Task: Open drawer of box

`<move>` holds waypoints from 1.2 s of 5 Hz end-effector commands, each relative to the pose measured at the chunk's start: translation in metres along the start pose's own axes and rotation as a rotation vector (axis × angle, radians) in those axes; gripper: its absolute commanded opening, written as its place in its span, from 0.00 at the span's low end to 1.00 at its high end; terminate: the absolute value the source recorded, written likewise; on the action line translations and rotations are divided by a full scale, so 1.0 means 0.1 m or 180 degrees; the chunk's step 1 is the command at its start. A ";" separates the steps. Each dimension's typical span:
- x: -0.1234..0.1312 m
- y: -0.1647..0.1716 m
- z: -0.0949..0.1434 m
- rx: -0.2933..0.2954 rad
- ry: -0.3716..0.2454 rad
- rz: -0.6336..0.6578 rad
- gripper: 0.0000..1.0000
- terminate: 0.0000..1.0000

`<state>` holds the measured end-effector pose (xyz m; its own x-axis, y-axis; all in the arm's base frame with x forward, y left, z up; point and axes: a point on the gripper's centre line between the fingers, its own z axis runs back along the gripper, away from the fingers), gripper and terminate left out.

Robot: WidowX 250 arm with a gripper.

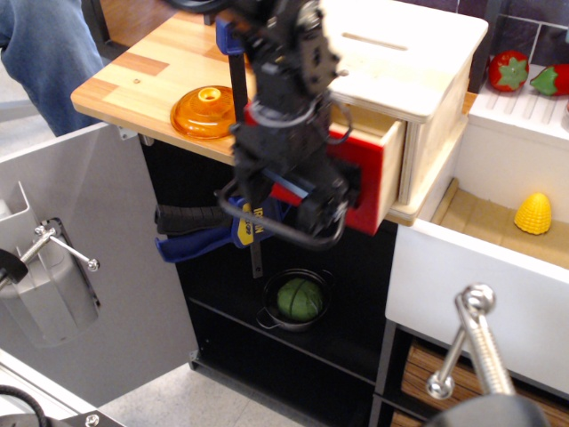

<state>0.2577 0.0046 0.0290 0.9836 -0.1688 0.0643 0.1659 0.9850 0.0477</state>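
The robot arm (284, 62) is matte black throughout, built of blocky, angular segments with small round screw heads dotting the side plates (their type is too blurred to tell). Thin black cables loop along its body. The gripper (289, 191) is also black, ending in two stubby fingers (322, 212) with dull, slightly worn surfaces.
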 end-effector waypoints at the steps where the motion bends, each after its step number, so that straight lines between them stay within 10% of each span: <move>1: -0.36 -0.03 0.09 -0.0035 0.0099 -0.0162 1.00 0.00; 6: -0.31 -0.01 0.35 -0.0045 0.0477 0.0290 1.00 0.00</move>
<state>0.2158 0.0043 0.0590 0.9884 -0.0614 -0.1387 0.0639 0.9979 0.0139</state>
